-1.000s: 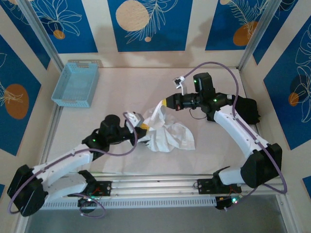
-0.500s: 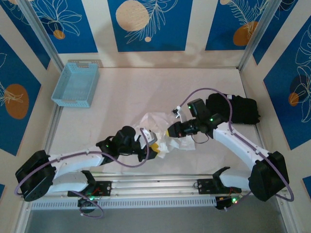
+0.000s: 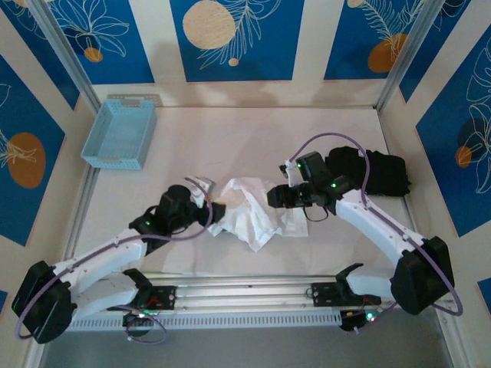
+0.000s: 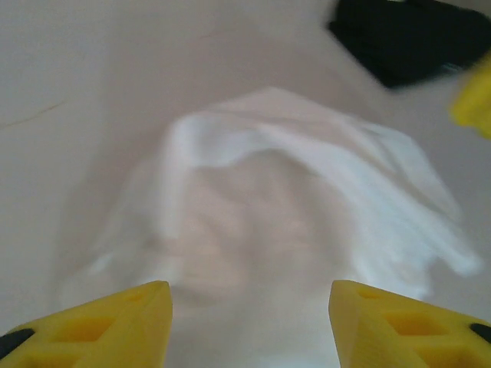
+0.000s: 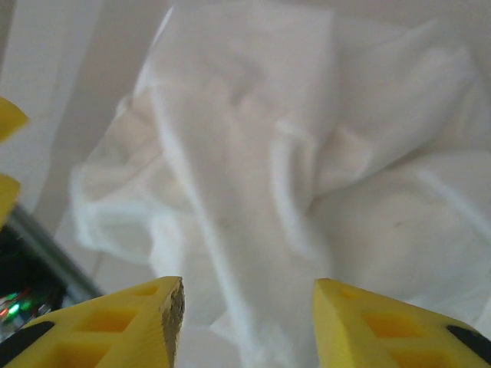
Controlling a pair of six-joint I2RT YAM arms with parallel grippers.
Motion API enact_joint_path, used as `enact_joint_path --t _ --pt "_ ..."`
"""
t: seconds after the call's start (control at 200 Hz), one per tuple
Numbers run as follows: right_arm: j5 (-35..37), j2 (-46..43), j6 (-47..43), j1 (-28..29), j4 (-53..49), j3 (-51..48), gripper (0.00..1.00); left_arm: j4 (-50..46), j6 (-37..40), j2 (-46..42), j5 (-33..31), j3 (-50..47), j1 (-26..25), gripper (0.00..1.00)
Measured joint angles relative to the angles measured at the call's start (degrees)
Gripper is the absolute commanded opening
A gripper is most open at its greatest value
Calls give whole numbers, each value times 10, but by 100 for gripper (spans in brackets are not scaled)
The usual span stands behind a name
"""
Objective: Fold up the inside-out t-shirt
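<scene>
The white t-shirt lies crumpled on the table between our arms, nowhere near flat. Our left gripper and right gripper both stand spread over the heap, holding nothing. We should each find a distinct edge, hem or shoulder, and pinch a single layer, then draw apart.

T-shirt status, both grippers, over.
Left gripper open, right gripper open, nothing held. T-shirt a crumpled heap between them, not folded. Black garment far right, apart from the shirt.
</scene>
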Motion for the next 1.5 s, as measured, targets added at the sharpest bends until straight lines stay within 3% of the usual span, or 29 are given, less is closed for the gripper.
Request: enact_joint_path --t 0.245,0.385,0.545,0.59,0.67,0.76,0.97,1.115,1.24,1.34,1.37,1.435,1.5 --pt "70 124 -8 -7 47 57 54 -24 -90 63 18 -2 92 71" --pt "83 191 -10 -20 63 81 61 10 -124 131 56 -2 107 71" --pt "84 234 -12 -25 61 77 60 49 -153 224 113 3 103 65" --pt "78 240 -12 -25 63 74 54 68 -166 246 129 4 99 57" --pt "56 249 -6 -27 74 71 22 110 -185 273 154 6 97 31" --pt "28 259 -5 -34 90 71 2 142 -204 293 173 6 96 0" --pt "-6 236 -2 -86 122 85 0 158 -197 274 169 30 113 0" --pt "-13 181 -17 -108 142 163 0 125 -156 225 146 147 142 0" --pt "-16 80 -40 -108 192 192 0 123 -104 158 135 246 149 0" --pt "-7 -33 -50 -102 245 136 3 140 -71 85 139 253 149 0" --pt "-1 -68 -52 -98 257 106 10 150 -64 62 141 238 149 9" --pt "19 -137 -50 -88 277 27 31 163 -49 11 145 185 149 39" --pt "42 -192 -46 -74 283 -59 42 161 -44 -33 147 115 149 53"
